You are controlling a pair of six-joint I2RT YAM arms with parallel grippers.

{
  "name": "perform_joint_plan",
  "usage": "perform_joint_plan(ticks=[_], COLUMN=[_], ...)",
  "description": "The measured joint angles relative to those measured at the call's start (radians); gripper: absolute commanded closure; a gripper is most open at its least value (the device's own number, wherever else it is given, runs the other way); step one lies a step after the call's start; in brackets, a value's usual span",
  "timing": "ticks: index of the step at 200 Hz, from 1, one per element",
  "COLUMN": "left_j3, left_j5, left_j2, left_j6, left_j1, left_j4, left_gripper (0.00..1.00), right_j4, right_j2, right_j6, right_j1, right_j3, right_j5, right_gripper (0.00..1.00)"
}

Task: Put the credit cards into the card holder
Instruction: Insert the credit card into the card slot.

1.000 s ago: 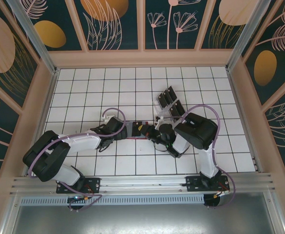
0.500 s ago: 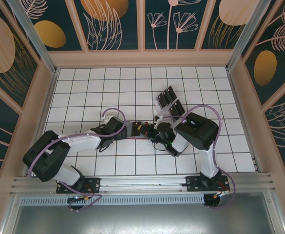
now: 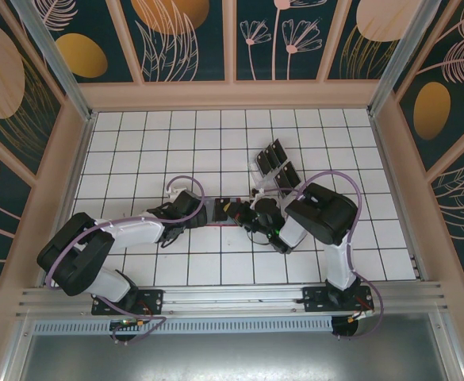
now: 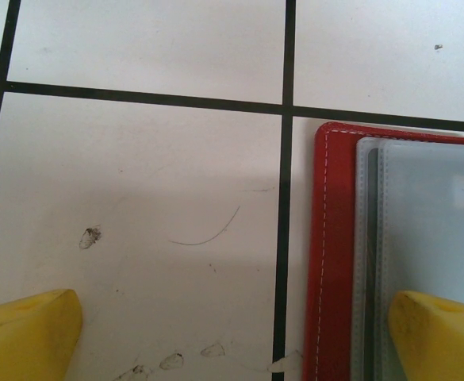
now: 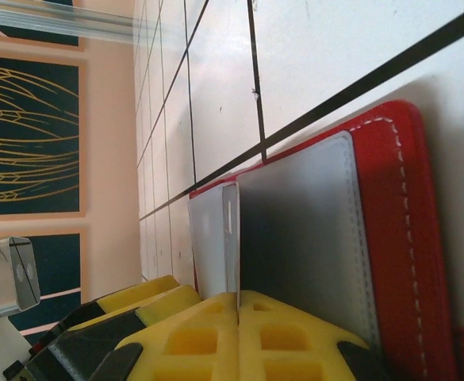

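Observation:
The red card holder point(image 3: 222, 214) lies open on the white tiled table between my two grippers, its grey lining point(image 4: 430, 214) facing up. My left gripper point(image 4: 233, 337) stands open at the holder's left edge. One yellow fingertip point(image 4: 25, 333) is over bare tile and the other point(image 4: 442, 333) over the lining. My right gripper point(image 5: 238, 300) is shut on a thin credit card point(image 5: 238, 238), seen edge-on and standing against the holder's grey pocket point(image 5: 303, 238) inside the red rim point(image 5: 398, 230). More black credit cards point(image 3: 277, 163) stand farther back.
A clear slotted tray point(image 3: 262, 169) holds the spare cards behind the right arm point(image 3: 319, 214). Peach walls point(image 3: 232, 95) fence the table on three sides. Open tiles stretch to the far left point(image 3: 136, 143) and along the front point(image 3: 216, 266).
The right gripper has edged slightly left toward the card holder with the card. The left arm has not moved.

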Motion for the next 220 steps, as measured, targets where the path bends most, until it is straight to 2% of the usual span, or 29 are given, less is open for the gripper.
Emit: perform_joint_plan(ticks=[206,220], left_j3=[-0.005,-0.005], left_j5=[0.000,0.000], left_j2=[0.000,-0.001], left_j6=[0.000,0.000], left_j1=[0.000,0.000], left_j4=[0.009,0.010], left_gripper=[0.01,0.01], right_j4=[-0.198,-0.222], right_j2=[-0.044,-0.045], right_j6=[-0.006,-0.019], right_j1=[0.014,0.014], right_j3=[0.076,0.090], right_j5=[-0.019,-0.026], right_gripper=[1.00,0.87])
